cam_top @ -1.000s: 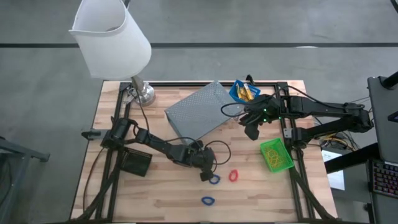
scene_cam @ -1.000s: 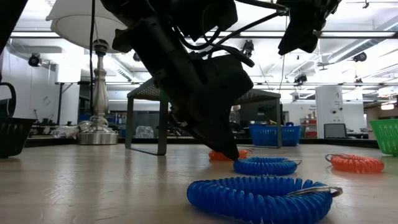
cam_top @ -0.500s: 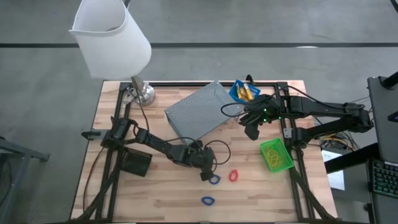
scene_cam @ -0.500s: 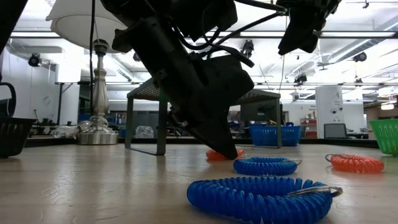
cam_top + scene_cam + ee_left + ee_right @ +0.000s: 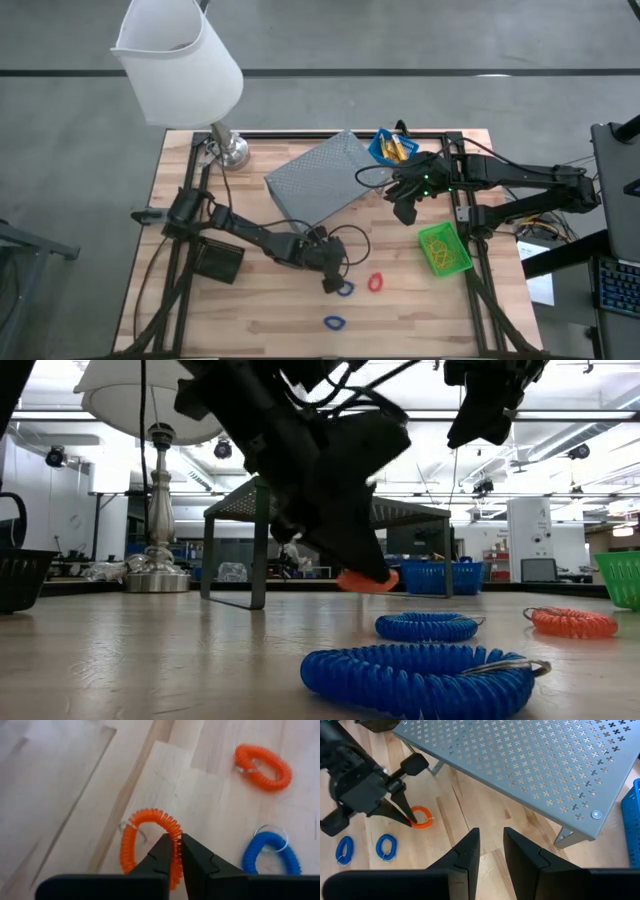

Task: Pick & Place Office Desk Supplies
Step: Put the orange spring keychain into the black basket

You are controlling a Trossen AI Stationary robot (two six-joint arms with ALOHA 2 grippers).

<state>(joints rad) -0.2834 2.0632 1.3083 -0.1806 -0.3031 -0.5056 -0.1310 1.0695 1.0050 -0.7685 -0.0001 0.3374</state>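
My left gripper [image 5: 330, 282] is near the table's middle, shut on a red coil loop [image 5: 150, 837], which also shows in the low view [image 5: 367, 581]. A second red loop [image 5: 376, 283] and two blue loops [image 5: 344, 289] [image 5: 333, 322] lie flat on the wood beside it. My right gripper [image 5: 405, 212] hangs nearly shut above the table, by the right edge of the grey perforated stand [image 5: 322, 180]. The blue bin [image 5: 392, 146] holds yellow pieces. The green bin [image 5: 443, 249] stands at the right and the black bin [image 5: 218, 260] at the left. My left gripper pinches the red loop's coil on one side of the ring [image 5: 175, 840] between its two fingertips, coming slanting down from the table's left. The loop is lifted clear of the wood and hangs about level at the fingertips [image 5: 378, 574].
A white-shaded lamp [image 5: 180, 60] stands on its metal base [image 5: 232, 152] at the far left corner. The grey stand's legs [image 5: 260, 555] rest on the table. Dark cables trail from the left arm. Bare wood lies along the near edge.
My left gripper has risen, carrying the red loop up with it. The loop lay on the wood a second ago and now hangs clear above it. The right arm has kept still.
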